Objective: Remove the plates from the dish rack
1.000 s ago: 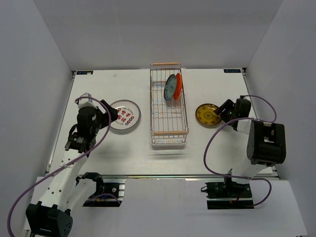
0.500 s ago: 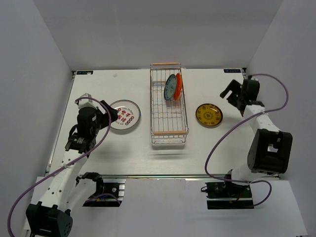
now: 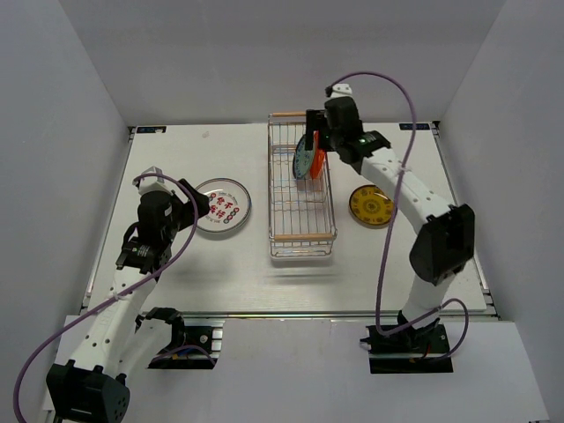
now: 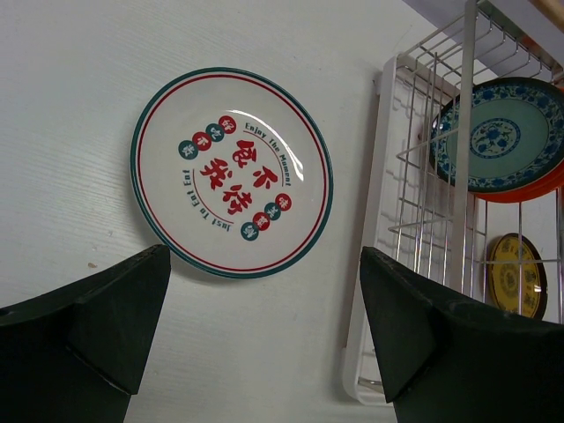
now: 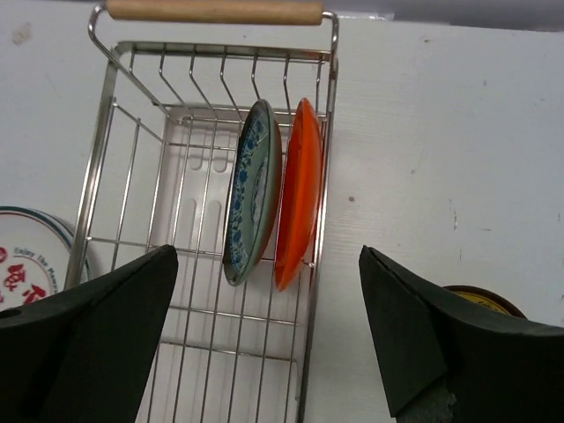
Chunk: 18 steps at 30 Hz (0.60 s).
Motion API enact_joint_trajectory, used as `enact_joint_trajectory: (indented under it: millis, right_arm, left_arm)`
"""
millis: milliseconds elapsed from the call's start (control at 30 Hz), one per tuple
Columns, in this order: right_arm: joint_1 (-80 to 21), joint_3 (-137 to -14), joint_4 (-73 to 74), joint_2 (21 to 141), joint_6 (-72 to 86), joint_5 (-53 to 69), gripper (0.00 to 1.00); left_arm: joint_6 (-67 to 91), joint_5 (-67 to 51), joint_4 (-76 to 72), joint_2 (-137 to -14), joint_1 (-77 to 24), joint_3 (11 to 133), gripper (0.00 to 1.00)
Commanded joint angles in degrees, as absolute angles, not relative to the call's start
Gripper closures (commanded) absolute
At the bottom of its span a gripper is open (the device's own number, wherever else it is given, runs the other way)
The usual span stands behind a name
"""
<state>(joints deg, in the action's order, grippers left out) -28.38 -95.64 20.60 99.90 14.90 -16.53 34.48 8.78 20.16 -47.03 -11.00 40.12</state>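
The dish rack (image 3: 302, 236) stands at the table's middle. A teal plate (image 3: 304, 156) and an orange-red plate (image 3: 318, 154) stand on edge side by side at its far end. My right gripper (image 3: 319, 129) is open and empty above them; the right wrist view shows the teal plate (image 5: 251, 189) and orange-red plate (image 5: 298, 194) between and ahead of its fingers (image 5: 269, 300). A white plate with red marks (image 3: 222, 208) lies flat left of the rack. My left gripper (image 3: 197, 205) is open and empty just beside it (image 4: 231, 173). A yellow plate (image 3: 371, 204) lies flat right of the rack.
The rack's near half holds no plates. Its tan far handle (image 5: 211, 11) is just beyond the two plates. Grey walls enclose the table on three sides. The right arm's purple cable (image 3: 388, 84) arches over the table's right half.
My right arm has swung from beside the yellow plate, up the right side and over to the rack's far end. The left arm and all plates have not moved.
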Motion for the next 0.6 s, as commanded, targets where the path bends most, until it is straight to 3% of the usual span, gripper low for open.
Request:
enact_joint_trajectory:
  millis: [0,233,567]
  right_arm:
    - [-31.8,-102.9,26.3,105.6,11.4,-26.2,0.11]
    - [-36.7,-116.1,30.0,117.7,9.7,-33.2,0.11]
    - [-38.9,-118.8,28.1,122.9,10.3,-39.4,0.11]
  left_arm:
    - [34.5,9.1,20.8,-46.3,-11.3,41.4,0.02]
    - [34.4,8.7,20.7,-46.8,-11.3,40.9,0.02]
    - [34.3,8.1,20.2,-47.5,-11.3,40.6,0.02]
